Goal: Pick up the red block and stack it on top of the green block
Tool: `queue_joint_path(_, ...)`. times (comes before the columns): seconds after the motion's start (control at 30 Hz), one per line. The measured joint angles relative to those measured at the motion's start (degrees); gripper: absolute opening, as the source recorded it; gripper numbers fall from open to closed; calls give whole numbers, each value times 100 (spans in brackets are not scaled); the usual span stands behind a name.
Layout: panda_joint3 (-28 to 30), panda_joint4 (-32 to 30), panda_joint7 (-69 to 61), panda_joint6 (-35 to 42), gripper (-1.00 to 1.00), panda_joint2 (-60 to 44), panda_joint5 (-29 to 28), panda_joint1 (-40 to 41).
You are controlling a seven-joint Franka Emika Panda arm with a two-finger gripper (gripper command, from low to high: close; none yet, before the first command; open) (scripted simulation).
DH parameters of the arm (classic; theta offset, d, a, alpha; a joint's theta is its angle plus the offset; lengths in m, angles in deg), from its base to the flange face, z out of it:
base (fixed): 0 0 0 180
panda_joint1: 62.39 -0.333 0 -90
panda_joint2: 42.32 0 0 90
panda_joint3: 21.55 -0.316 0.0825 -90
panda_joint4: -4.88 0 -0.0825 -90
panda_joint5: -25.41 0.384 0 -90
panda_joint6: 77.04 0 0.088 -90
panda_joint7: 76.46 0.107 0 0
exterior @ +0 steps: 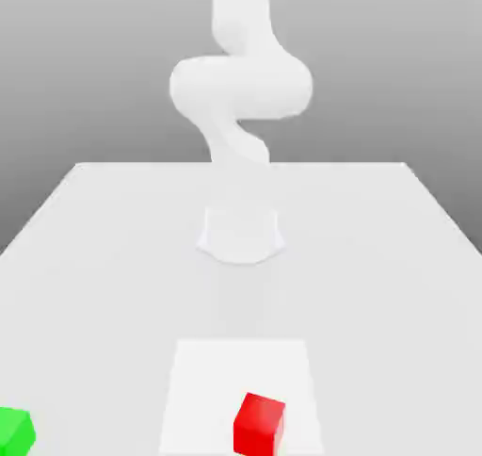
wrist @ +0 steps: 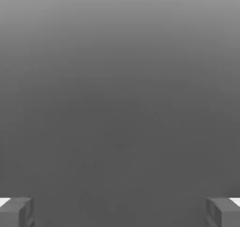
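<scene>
- Red block (exterior: 259,423) sits closest to you in the exterior view, flat on the tabletop (exterior: 113,256), on a paler square patch (exterior: 202,379) near the front edge.
- Green block (exterior: 15,430) rests on the same tabletop, well apart from the red one, toward the exterior view's left and cut off by the frame edge. That gap means you will have to carry the red block sideways before stacking.
- Your white Panda arm (exterior: 240,87) rises from its round base (exterior: 241,233) at the middle of the tabletop, folded upward and well away from both blocks, so nothing has been approached yet.
- Your tool (wrist: 120,212) appears in the hand view with its two grey fingertips (wrist: 16,212) spread wide apart, nothing between them, facing plain grey background.
- Judging from this, the task is at its very start: the tool is spread ready for a grasp, but must first turn down toward the red block.
</scene>
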Motion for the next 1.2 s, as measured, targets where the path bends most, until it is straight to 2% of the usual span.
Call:
queue_joint_path(0.47,-560,-442,1447,-1061,0,-2951,-473,474)
queue_joint_path(0.67,-595,-631,1961,-1517,0,-4187,-536,477)
queue_joint_path(0.83,-631,-784,2225,-1922,0,-5193,-375,445)
queue_joint_path(1.0,-447,-670,2450,-2712,0,-6228,-587,299)
queue_joint_path(1.03,-420,-654,2469,-2799,-100,-6336,-611,277)
queue_joint_path(1.2,-422,-654,2475,-2809,-100,-6336,-616,278)
